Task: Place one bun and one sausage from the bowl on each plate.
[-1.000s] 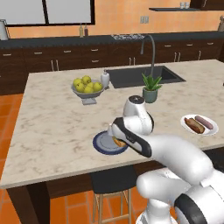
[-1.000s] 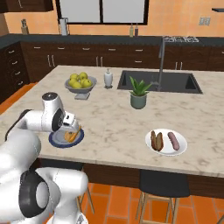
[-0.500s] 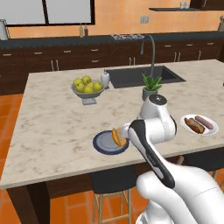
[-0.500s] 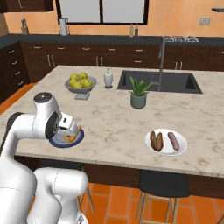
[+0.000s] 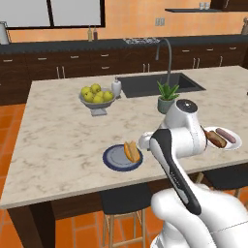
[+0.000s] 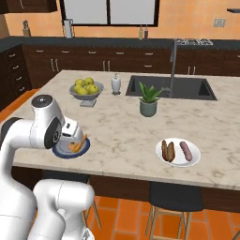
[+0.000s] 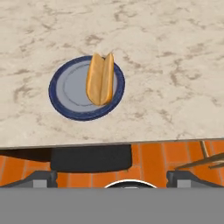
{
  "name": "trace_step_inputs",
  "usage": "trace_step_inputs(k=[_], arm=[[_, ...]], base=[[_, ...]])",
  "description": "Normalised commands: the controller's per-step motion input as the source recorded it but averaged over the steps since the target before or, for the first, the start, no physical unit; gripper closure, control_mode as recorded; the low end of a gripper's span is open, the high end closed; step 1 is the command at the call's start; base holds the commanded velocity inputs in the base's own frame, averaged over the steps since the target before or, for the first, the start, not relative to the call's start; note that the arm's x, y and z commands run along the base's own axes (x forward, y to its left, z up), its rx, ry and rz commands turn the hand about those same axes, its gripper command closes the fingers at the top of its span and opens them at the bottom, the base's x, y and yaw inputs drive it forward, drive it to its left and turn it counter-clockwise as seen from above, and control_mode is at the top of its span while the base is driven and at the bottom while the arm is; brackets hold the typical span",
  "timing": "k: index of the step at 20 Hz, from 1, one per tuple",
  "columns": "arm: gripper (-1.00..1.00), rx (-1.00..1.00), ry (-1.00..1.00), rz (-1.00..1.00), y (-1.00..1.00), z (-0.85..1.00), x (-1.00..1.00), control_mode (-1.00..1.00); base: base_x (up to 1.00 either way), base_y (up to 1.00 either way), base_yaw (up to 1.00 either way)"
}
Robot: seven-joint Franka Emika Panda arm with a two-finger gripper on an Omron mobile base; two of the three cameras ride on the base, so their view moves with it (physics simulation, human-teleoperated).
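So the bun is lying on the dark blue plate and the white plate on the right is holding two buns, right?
Not quite. The bun does lie on the dark blue plate, as the hand view shows. But the white plate holds no two buns: in the right base view it carries an empty bun and a sausage beside it.

Your two base views look forward and down from behind the arm, sharing the beige marble island counter [image 5: 63, 140] [image 6: 117, 122]. Your hand view looks down close on its edge [image 7: 175, 87].
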Motion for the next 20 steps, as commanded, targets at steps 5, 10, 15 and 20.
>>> trace_step_inputs(k=[5, 10, 15, 20], arm=[[-1.00, 0.00, 0.00, 0.00, -0.22, 0.13, -0.13, 1.00], [-1.00, 0.00, 0.00, 0.00, 0.00, 0.00, 0.00, 1.00], [-1.00, 0.00, 0.00, 0.00, 0.00, 0.00, 0.00, 1.00], [-1.00, 0.00, 0.00, 0.00, 0.00, 0.00, 0.00, 1.00]], base=[[-0.15, -0.14, 0.00], [-0.90, -0.71, 0.00], [-0.15, -1.00, -0.03], [0.00, -1.00, -0.04]])
